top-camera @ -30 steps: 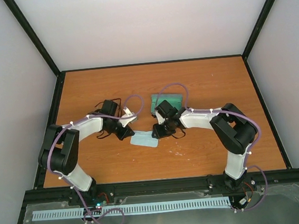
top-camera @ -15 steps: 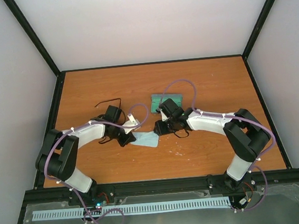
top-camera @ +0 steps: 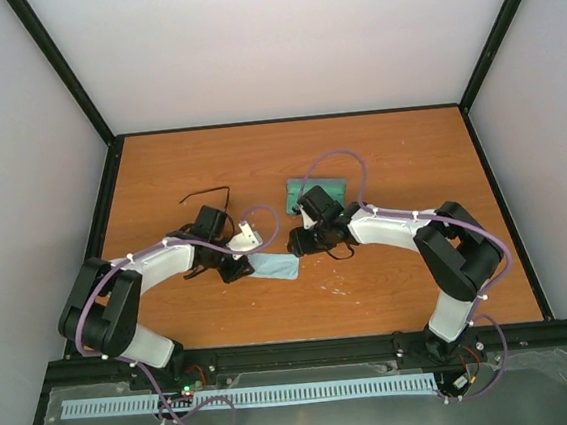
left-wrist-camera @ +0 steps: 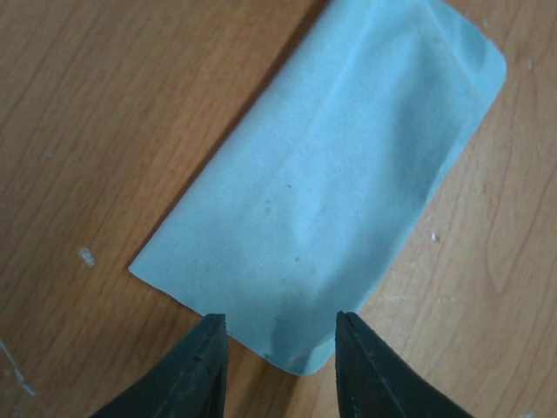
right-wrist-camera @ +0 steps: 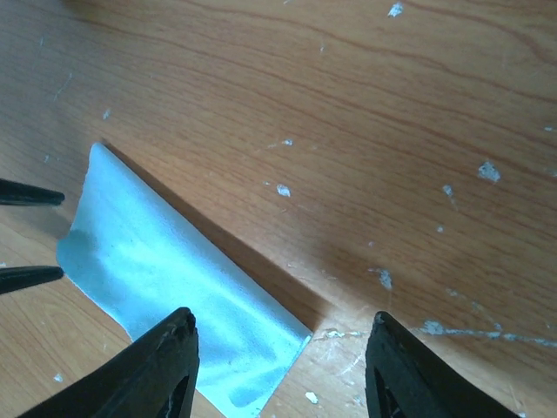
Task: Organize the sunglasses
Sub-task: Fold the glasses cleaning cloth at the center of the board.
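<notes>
plain pale blue cloth (left-wrist-camera: 331,174); orange-brown wood-grain table (top-camera: 388,147) flecked with small white specks; thin black sunglasses (top-camera: 206,192); a green case (top-camera: 326,185); arms (top-camera: 385,228) white and black, trailing purple cables (top-camera: 339,156); pale grey walls (top-camera: 277,42).

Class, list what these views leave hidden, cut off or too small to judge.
Top view: sunglasses partly hidden beneath the left arm and too small to tell whether folded; the case partly hidden behind the right arm.
Left wrist view: cloth cut off by the top edge.
Both wrist views: sunglasses and case out of frame.

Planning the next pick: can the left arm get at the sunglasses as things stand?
Probably yes. The sunglasses lie on the table partly hidden beneath the left gripper, which is open at the light-blue cloth and holds nothing.
</notes>
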Robot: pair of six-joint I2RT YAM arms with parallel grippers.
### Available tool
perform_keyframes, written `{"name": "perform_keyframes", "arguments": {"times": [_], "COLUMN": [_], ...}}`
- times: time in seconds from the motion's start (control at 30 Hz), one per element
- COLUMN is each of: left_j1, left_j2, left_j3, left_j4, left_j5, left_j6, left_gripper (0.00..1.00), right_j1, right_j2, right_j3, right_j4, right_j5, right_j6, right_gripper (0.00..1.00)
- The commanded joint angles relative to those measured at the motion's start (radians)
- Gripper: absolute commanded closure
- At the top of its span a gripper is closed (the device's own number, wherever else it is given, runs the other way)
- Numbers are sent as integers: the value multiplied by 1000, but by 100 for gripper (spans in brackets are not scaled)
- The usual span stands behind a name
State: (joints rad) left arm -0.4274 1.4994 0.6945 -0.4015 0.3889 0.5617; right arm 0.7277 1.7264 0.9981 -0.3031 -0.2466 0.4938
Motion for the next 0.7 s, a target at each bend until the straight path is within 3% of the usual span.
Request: {"name": "perform_keyframes", "arguments": {"times": [0.0, 0.2, 0.67], "left_j1": [-4, 29, 105], "left_j2": [-41, -76, 25], "left_j3": [1, 21, 90], "left_j4": [23, 39, 15], "left_j5": [-1, 41, 87], "left_j6": [0, -51, -71], "left_gripper": [60, 52, 53], "right_j1": [7, 19, 78], "right_j2": [-2, 0, 106], "right_j3": [12, -6, 68], "right_j4": [-32, -64, -119], "right_j5": [9, 8, 50], "right_j6": [-17, -57, -96], "right_gripper": [47, 46, 54]}}
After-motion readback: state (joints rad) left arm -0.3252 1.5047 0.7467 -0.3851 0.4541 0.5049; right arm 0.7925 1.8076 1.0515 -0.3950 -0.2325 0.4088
